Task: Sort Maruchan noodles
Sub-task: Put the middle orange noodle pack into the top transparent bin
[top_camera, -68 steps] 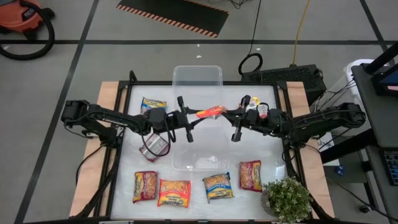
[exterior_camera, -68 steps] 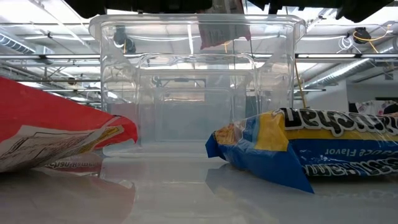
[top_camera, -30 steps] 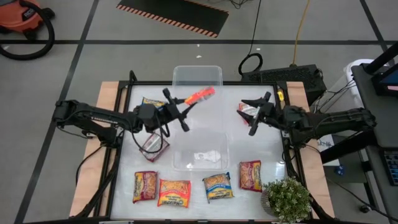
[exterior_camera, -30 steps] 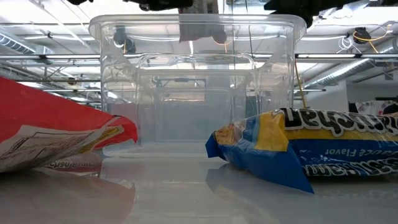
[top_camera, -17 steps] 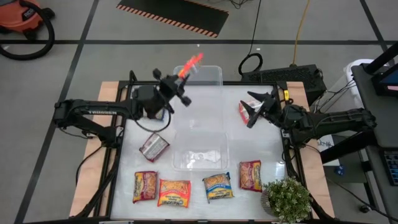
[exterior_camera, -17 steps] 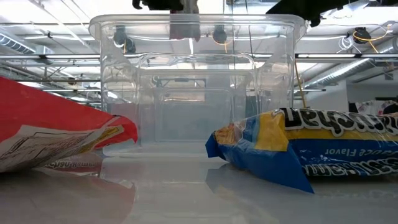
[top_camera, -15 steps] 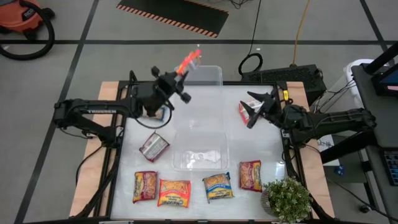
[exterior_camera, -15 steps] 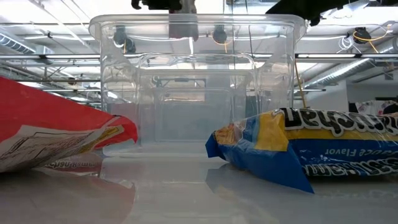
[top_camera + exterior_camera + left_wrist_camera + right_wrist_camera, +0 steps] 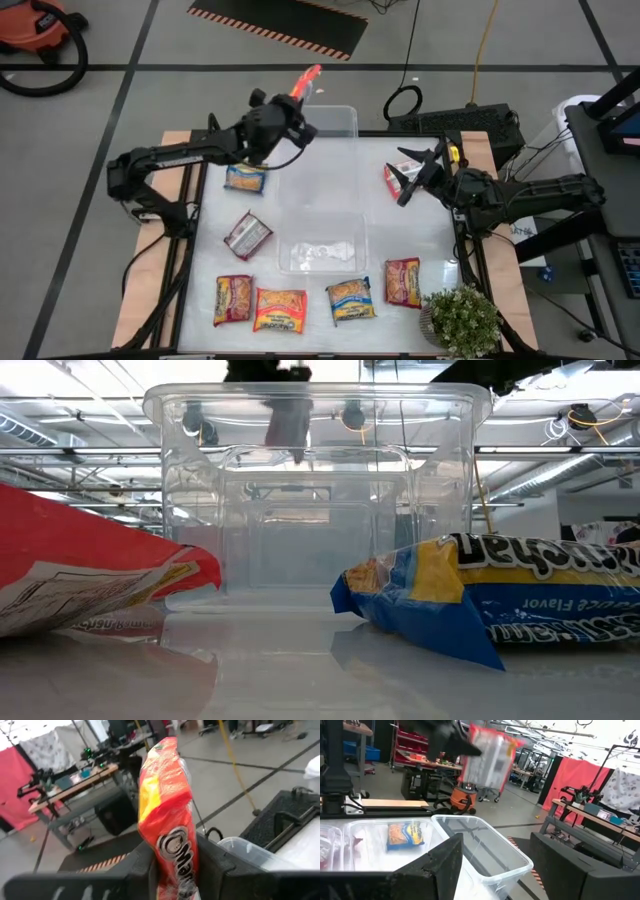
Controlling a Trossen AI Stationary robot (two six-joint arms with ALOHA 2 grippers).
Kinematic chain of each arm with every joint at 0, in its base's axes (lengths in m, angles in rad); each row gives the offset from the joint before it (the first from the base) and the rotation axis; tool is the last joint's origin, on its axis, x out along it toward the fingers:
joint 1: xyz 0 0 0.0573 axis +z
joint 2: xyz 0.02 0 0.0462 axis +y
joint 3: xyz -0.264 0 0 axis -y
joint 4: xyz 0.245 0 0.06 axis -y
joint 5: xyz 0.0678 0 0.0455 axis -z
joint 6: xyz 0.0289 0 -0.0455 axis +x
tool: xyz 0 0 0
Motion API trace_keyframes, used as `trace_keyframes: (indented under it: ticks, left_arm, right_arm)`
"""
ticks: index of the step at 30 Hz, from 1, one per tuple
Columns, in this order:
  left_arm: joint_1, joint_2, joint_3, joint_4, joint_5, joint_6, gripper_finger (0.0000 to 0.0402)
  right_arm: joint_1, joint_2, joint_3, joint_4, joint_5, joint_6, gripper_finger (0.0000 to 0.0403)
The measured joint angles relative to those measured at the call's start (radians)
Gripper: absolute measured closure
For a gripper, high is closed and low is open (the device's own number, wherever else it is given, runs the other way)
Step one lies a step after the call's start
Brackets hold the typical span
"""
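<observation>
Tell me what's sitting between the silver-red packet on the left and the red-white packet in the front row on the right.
In the high view, a clear bin with something pale inside lies between the silver-red packet and the red-white packet.

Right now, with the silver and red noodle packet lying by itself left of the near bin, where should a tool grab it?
Come straight down on the silver and red packet and pinch across its short width. It lies flat, turned askew, with bare table all round.

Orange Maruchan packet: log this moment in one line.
left gripper: shut on orange Maruchan packet | over far clear bin | right gripper: open, waiting
</observation>
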Motion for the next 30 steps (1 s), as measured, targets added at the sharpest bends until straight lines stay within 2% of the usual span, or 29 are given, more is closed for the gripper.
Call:
trace_keyframes:
  ticks: [12, 24, 30]
  left_arm:
    - [0.043, 0.203, -0.002, -0.042, -0.062, -0.058, 0.0305]
    - [0.05, 0.281, -0.002, -0.081, -0.075, -0.115, 0.0305]
    - [0.05, 0.288, -0.003, -0.195, -0.074, -0.244, 0.0304]
  right_arm:
    - [0.0, 0.0, 0.0, -0.027, -0.001, 0.026, 0.0177]
    - [0.0, 0.0, 0.0, -0.046, -0.001, 0.026, 0.0177]
    - [0.001, 0.0, 0.0, -0.046, -0.001, 0.026, 0.0177]
